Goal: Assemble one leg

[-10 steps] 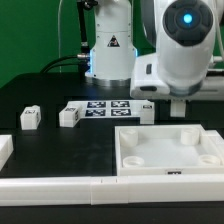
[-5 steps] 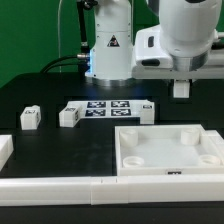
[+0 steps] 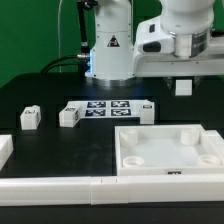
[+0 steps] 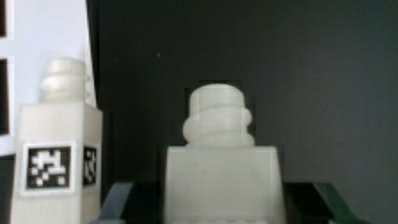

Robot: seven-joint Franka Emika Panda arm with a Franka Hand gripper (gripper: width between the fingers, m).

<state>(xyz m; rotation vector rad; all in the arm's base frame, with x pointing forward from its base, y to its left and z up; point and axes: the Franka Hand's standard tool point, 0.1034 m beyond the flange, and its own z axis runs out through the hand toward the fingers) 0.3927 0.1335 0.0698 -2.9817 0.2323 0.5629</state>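
My gripper [image 3: 183, 80] hangs high at the exterior view's right, shut on a white leg [image 3: 183, 87] held well above the table. In the wrist view the held leg [image 4: 222, 150] stands between my two dark fingers [image 4: 125, 200], its knobbed end pointing away from the gripper [image 4: 222, 208]. A second leg [image 4: 63, 130] with a black-and-white tag shows beside it. Three more legs lie on the black table: one at the left [image 3: 30, 118], one beside the marker board [image 3: 70, 115], one at the board's right end [image 3: 143, 110].
The marker board [image 3: 105, 107] lies mid-table. A large white square tray-like panel [image 3: 170, 165] with a raised rim sits at the front right. A long white rail [image 3: 60, 185] runs along the front edge, with a white block [image 3: 4, 150] at the far left. The robot base [image 3: 110, 50] stands behind.
The gripper has risen with the leg in it, lifting it from just behind the panel to high over the table.
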